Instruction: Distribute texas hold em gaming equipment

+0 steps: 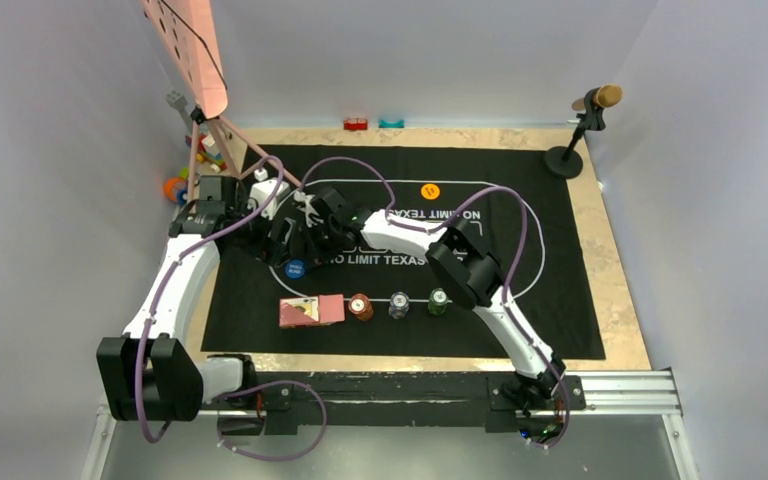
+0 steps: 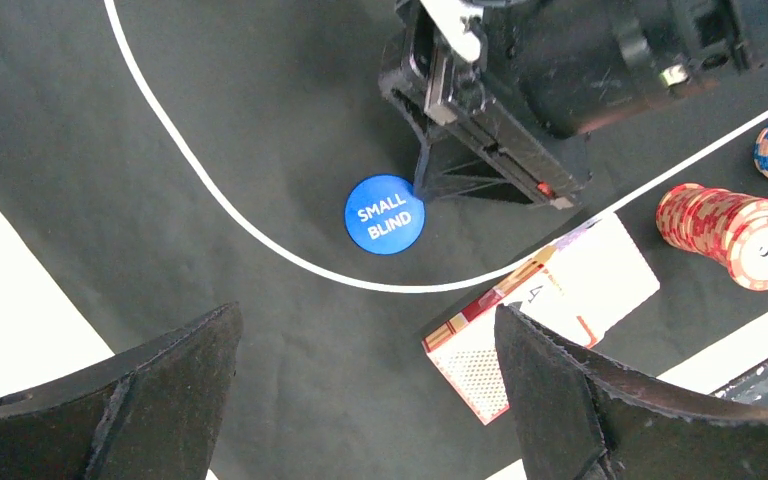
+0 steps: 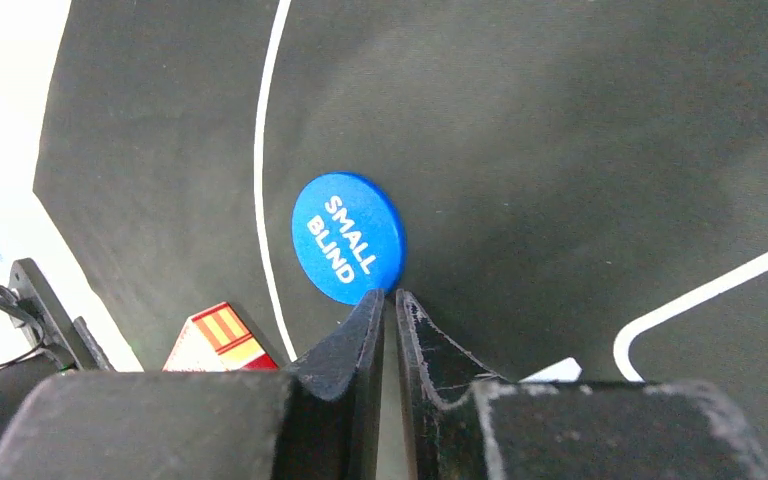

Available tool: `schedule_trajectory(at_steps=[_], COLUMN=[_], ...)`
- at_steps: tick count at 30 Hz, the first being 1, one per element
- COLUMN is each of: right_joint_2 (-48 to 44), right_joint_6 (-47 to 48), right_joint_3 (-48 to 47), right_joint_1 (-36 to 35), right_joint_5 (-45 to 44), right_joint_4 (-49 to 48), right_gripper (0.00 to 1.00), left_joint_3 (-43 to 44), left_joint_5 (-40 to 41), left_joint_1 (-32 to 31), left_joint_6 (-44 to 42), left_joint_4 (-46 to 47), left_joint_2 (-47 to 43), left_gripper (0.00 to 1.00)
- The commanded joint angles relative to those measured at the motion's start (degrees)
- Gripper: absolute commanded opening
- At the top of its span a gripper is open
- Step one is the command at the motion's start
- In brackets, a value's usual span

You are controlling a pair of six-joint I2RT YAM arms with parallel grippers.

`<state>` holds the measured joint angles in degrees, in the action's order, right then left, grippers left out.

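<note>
Closest to the lens, the left gripper [image 2: 368, 335] hangs over the black mat [image 2: 210, 120] with its jaws spread wide and nothing between them. I read that as an arm kept ready but out of the other's way.

Beyond it, the right gripper [image 3: 390, 295] reaches in with its jaws drawn almost together, only a thin slit showing. Its tips touch the rim of the blue disc [image 3: 348, 238], which is marked SMALL BLIND. That disc lies flat on the mat, just inside the curve of the white line at the left end. Nothing sits in the slit, so this looks to me like a nudge into a seat position, not a lift.

The supply is lined up along the near edge of the mat, probably so each arm can draw from it.
- Card pile [image 1: 311, 311]: one, with a white face on top of the red backs. I cannot count the cards in it.
- Chip stacks: three, namely the red stack [image 1: 361, 307], the blue-grey stack [image 1: 399, 304] and the green stack [image 1: 439, 301].
- Button discs: two, the blue one and the orange disc [image 1: 430, 190], which sits well apart near the far side and seems already dealt out.
</note>
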<state>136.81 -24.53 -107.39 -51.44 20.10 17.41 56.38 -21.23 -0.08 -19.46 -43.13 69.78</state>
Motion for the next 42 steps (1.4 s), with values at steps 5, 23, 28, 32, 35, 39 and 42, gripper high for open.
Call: schedule_trajectory(at_steps=[5,23,28,32,35,39,42], right_joint_2=[-12.41,-16.39,-13.52,-12.08,-10.44,-7.44,-5.30], right_joint_6=[-1.93,0.04,-0.72,-0.13,0.38,1.06,1.54], right_joint_3=[8.05,13.88,10.99,10.19,8.67,4.64,1.50], right_joint_1=[11.54,24.04,25.83,26.13,26.41,26.97,27.42], right_joint_5=[0.17,-35.09,-38.12,-39.92,-40.99,-41.39,-41.10], right_joint_4=[-3.63,6.92,10.16,10.36,11.10,12.73,13.69], right_gripper=[0.24,0.40,0.40,0.40,0.40,0.40,0.39], left_joint_3=[0.68,-6.49,-6.21,-6.45,-6.85,-8.09,-7.38], left_joint_5=[-3.46,-2.60,-2.06,-1.81,-2.29,-0.93,0.43], left_joint_1=[0.08,-4.22,-6.91,-8.24,-9.26,-10.20,-10.16], left_joint_6=[-0.93,-5.32,-5.63,-6.11,-7.11,-8.46,-8.75], left_joint_4=[1.32,10.55,11.30,12.57,12.22,12.91,12.91], left_joint_2=[3.28,7.03,10.20,10.95,10.47,9.69,10.17], left_gripper=[1.00,1.00,1.00,1.00,1.00,1.00,1.00])
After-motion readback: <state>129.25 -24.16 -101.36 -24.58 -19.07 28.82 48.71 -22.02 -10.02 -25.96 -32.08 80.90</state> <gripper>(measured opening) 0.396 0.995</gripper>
